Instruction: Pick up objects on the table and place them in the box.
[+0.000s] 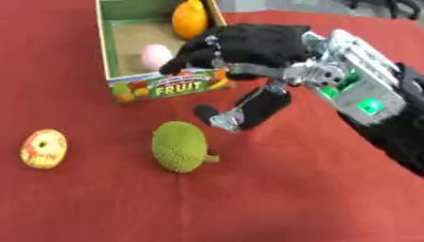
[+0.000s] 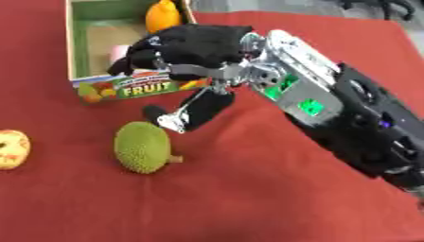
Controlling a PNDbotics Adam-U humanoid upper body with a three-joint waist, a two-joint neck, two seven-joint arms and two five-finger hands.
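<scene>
Jackfruit (image 1: 179, 146) nearest, yellow fruit (image 1: 43, 149) to its left, both on red table (image 1: 273, 198). Right hand (image 1: 240, 52) spread over box (image 1: 170, 88) front corner, holding nothing; risk: lowering clips box wall, shifts it.

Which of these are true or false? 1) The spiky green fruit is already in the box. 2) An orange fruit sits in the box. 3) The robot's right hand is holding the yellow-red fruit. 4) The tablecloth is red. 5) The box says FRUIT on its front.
1) False: the spiky green fruit lies on the red tablecloth, outside the FRUIT box.
2) True: the orange fruit is at the box's far end.
3) False: the right hand hovers over the box's near corner; the yellow-red fruit lies untouched, far left.
4) True.
5) True.
</scene>
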